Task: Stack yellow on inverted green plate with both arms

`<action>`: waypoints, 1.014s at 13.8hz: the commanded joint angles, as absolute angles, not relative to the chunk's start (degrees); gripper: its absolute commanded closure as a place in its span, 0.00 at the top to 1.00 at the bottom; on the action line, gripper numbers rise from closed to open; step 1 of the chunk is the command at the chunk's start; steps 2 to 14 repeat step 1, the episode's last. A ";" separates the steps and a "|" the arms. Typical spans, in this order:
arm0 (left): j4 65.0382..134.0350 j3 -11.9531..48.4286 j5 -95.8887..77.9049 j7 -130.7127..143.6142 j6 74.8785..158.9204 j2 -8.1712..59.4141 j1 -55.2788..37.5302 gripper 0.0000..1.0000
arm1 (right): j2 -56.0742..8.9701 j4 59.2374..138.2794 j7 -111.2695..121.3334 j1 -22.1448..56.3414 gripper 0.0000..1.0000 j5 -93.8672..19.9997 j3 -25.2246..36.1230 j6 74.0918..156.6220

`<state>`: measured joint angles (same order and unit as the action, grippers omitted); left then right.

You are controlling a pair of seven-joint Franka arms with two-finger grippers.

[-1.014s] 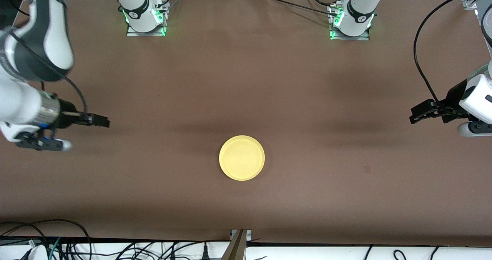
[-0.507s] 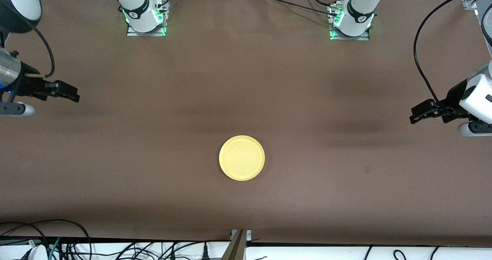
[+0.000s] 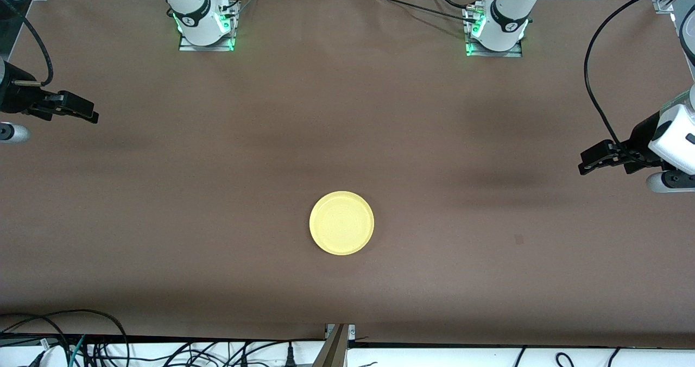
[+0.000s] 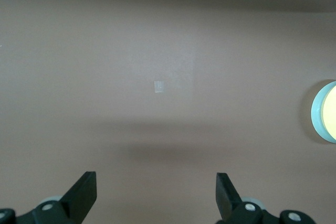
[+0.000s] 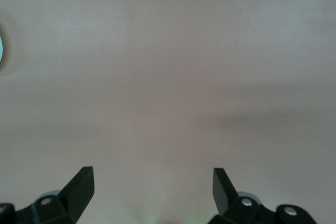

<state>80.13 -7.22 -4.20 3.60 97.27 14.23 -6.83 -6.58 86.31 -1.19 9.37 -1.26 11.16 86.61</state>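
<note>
Item 1: round, shallow, bright yellow plastic plate [image 3: 341,223], low raised rim. It lies near the middle of the brown cloth tabletop [image 3: 347,112], toward the front camera's edge, in the same spot as 1 second ago. In the front view only yellow shows. The left wrist view shows a pale mint-green rim [image 4: 316,113] ringing the yellow face, so the round pale mint-green plate appears to sit directly beneath it, edges aligned. Whether the green plate is inverted cannot be told.

Item 2: right hand [image 3: 81,112], black, 2 fingers, spread wide and holding nothing. Change noted: over the last second it has pulled away from the middle of the tabletop, moving toward the right arm's end and toward the robots' bases. It hangs over bare cloth, well apart from the plates.

Item 3: left hand [image 3: 594,158], black, 2 fingers, spread wide and holding nothing. No change; this arm waits over bare cloth at the left arm's end of the tabletop, well apart from the plates.

Assessment: with both hands released and clear and the stack undisturbed, the stacking looks finished. The right arm's retreat reads as the closing withdrawal, with no further grasp apparent.
</note>
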 commanded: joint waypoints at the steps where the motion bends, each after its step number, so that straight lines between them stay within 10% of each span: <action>1: 78.93 -7.38 -4.31 3.25 96.68 14.50 -7.03 1.00 | -6.77 85.52 -0.26 8.70 1.00 -1.06 10.46 85.87; 14: 78.93 -7.38 -4.31 3.25 96.68 14.50 -7.03 1.00 | -6.77 85.52 -0.26 8.70 1.00 -1.06 10.46 85.87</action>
